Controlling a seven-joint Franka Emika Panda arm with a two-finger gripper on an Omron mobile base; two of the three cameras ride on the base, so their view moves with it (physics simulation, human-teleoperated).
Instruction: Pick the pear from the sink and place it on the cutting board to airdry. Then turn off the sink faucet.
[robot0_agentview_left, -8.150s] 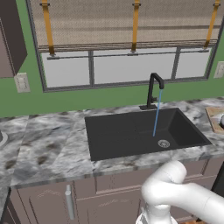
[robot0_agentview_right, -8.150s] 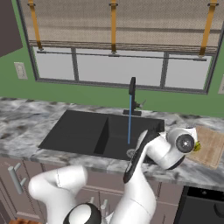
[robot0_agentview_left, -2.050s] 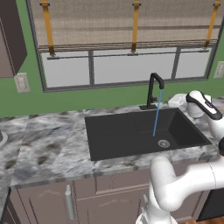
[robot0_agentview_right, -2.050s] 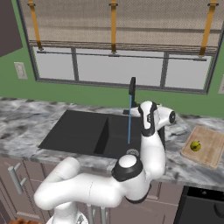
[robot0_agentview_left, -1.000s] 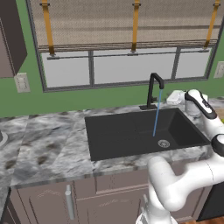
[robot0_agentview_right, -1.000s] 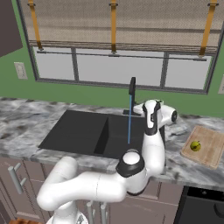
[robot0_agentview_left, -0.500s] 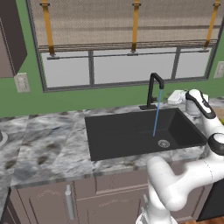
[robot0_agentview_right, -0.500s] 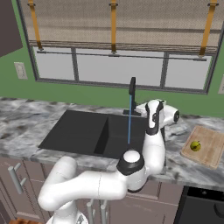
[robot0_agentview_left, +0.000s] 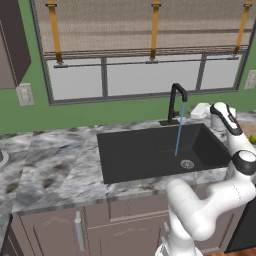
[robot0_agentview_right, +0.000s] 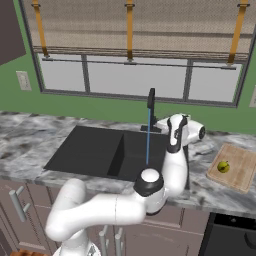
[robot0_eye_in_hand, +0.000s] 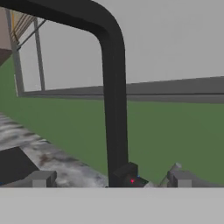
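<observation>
While water runs, end effector (robot0_eye_in_hand: 109, 179) spread wide, faucet (robot0_eye_in_hand: 114, 100) upright between fingers.

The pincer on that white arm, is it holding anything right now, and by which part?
Nothing is held. The pincer is open, its tips either side of the tap near its base without closing on it. The pear lies on the cutting board.

Kitchen: sink (robot0_agentview_left: 145, 152), faucet (robot0_agentview_left: 174, 102), marbled counter (robot0_agentview_left: 55, 165), cabinets (robot0_agentview_left: 60, 230).
</observation>
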